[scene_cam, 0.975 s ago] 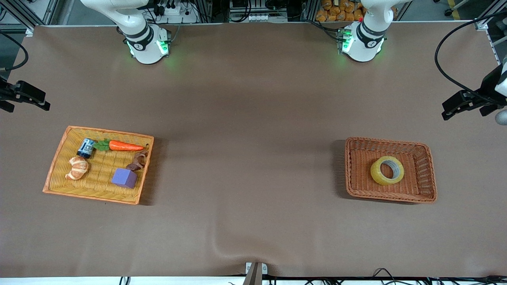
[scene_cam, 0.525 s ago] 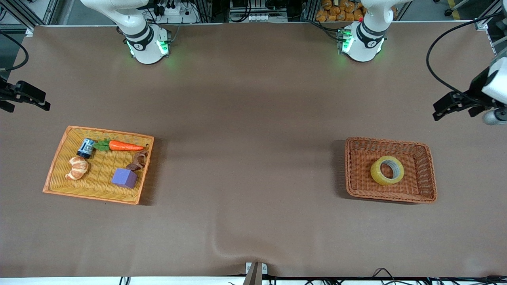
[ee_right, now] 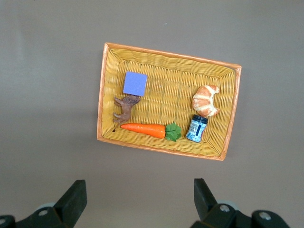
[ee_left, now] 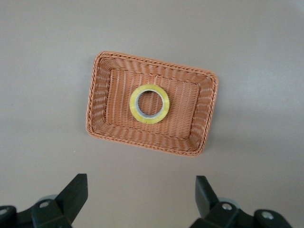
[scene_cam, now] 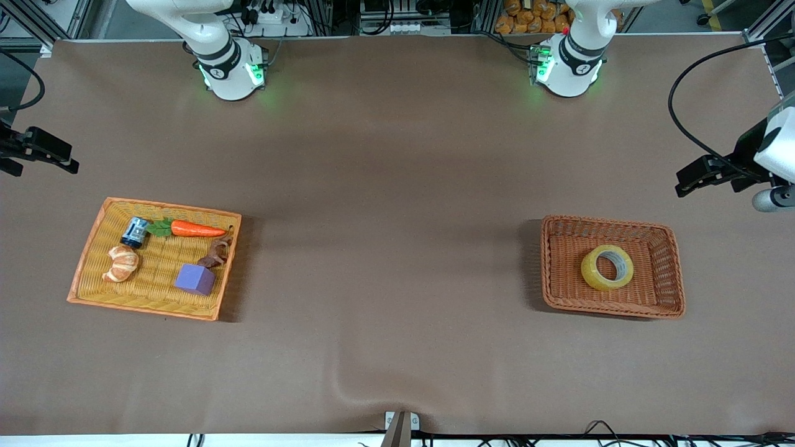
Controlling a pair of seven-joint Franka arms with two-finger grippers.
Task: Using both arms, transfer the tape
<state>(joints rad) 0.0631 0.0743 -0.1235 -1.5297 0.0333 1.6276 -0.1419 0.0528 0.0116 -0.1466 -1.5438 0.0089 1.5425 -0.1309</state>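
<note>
The tape (scene_cam: 607,267), a yellowish ring with a grey-white core, lies flat in the brown wicker basket (scene_cam: 553,267) toward the left arm's end of the table. My left gripper (scene_cam: 711,183) is open and empty, high over bare table beside the basket. In the left wrist view the tape (ee_left: 149,104) sits in the middle of the basket (ee_left: 95,104), well clear of my open left gripper (ee_left: 141,190). My right gripper (scene_cam: 43,166) is open and empty, high over bare table beside the yellow tray (scene_cam: 84,261). It waits there (ee_right: 137,194).
The yellow wicker tray (ee_right: 101,95) holds a purple block (scene_cam: 195,279), a carrot (scene_cam: 197,229), a croissant (scene_cam: 121,262), a small blue jar (scene_cam: 135,232) and a brown animal figure (scene_cam: 217,252). A brown cloth with a wrinkle (scene_cam: 348,388) covers the table.
My left gripper has moved a little inward from the table's end toward the basket. The tape and my right gripper have not moved.
</note>
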